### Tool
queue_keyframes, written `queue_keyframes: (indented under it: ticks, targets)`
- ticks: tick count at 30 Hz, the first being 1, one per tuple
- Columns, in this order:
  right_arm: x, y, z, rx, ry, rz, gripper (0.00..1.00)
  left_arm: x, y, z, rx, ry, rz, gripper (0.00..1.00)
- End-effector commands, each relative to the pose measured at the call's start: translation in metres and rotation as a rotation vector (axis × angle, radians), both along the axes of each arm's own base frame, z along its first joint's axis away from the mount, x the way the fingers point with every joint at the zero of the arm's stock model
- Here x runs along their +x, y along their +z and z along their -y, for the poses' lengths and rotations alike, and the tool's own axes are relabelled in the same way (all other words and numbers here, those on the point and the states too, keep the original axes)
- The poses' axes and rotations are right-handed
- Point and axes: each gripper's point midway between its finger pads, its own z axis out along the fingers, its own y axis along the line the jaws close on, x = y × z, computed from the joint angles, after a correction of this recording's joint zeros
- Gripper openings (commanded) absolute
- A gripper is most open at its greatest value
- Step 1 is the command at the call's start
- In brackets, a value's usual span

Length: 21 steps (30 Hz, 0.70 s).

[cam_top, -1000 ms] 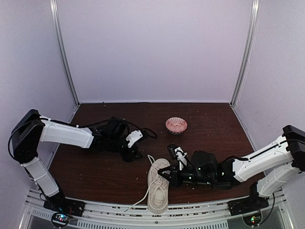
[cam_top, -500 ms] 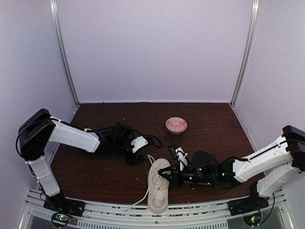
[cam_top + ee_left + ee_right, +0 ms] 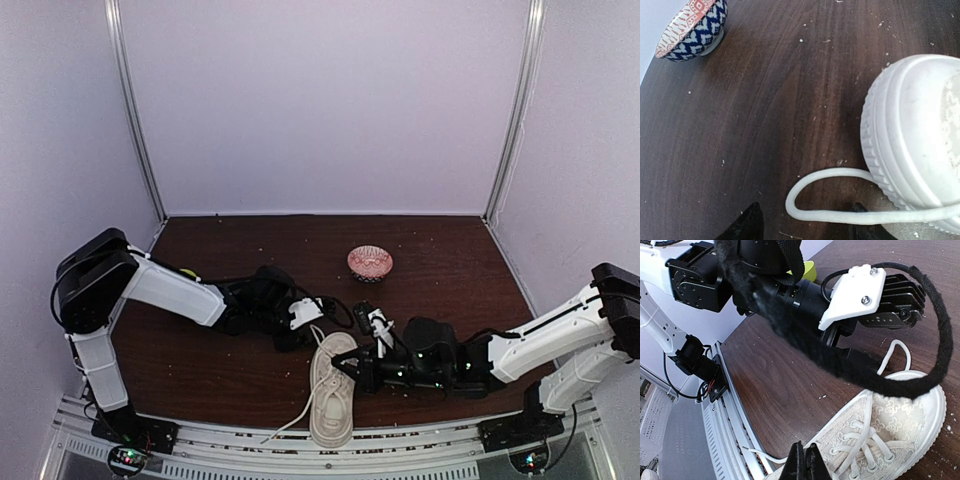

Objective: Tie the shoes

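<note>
The cream sneaker (image 3: 331,393) lies near the table's front edge, toe pointing away from me. My left gripper (image 3: 311,328) is at the toe. In the left wrist view it (image 3: 807,224) is open, low over the table, with a white lace loop (image 3: 801,209) lying between its fingers (image 3: 751,224) beside the rubber toe cap (image 3: 912,135). My right gripper (image 3: 352,372) is at the shoe's right side. In the right wrist view it (image 3: 805,464) is shut above the laced upper (image 3: 880,435), and a lace (image 3: 762,456) trailing from the front rail runs up into its tips.
A small patterned bowl (image 3: 370,263) stands behind the shoe and shows in the left wrist view (image 3: 690,25) at the far left. The metal front rail (image 3: 735,415) lies close to the shoe's heel. The left arm's black cable (image 3: 935,340) hangs over the toe.
My left arm has moved right across the table until its gripper reached the shoe's toe. The right arm and the shoe have not moved.
</note>
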Motion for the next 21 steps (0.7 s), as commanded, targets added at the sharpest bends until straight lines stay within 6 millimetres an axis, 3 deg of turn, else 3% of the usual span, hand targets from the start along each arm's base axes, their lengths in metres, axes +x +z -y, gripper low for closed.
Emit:
queue_keyframes:
  ticks: [1,10,14,15,17,18,21]
  targets:
    - [-0.002,0.004,-0.005,0.025,0.011,-0.002,0.00,0.010,0.010,0.016,-0.025,-0.034,0.077,0.61]
    - [-0.003,0.001,-0.008,0.020,0.022,-0.010,0.00,0.008,0.009,0.026,-0.027,-0.074,0.090,0.57]
    - [-0.003,0.000,-0.009,0.020,0.023,-0.011,0.00,0.008,0.013,0.029,-0.035,-0.063,0.092,0.37]
    - [-0.003,0.001,-0.008,0.021,0.020,-0.010,0.00,0.009,0.017,0.028,-0.039,-0.046,0.097,0.19]
    - [-0.002,0.001,-0.007,0.021,0.016,-0.009,0.00,0.007,0.020,0.026,-0.037,-0.036,0.080,0.05]
    - [-0.002,0.001,-0.007,0.019,0.015,-0.008,0.00,0.007,0.023,0.024,-0.037,-0.020,0.074,0.00]
    - [-0.002,0.001,-0.005,0.016,0.010,-0.007,0.00,0.009,0.033,0.012,-0.048,0.048,0.089,0.00]
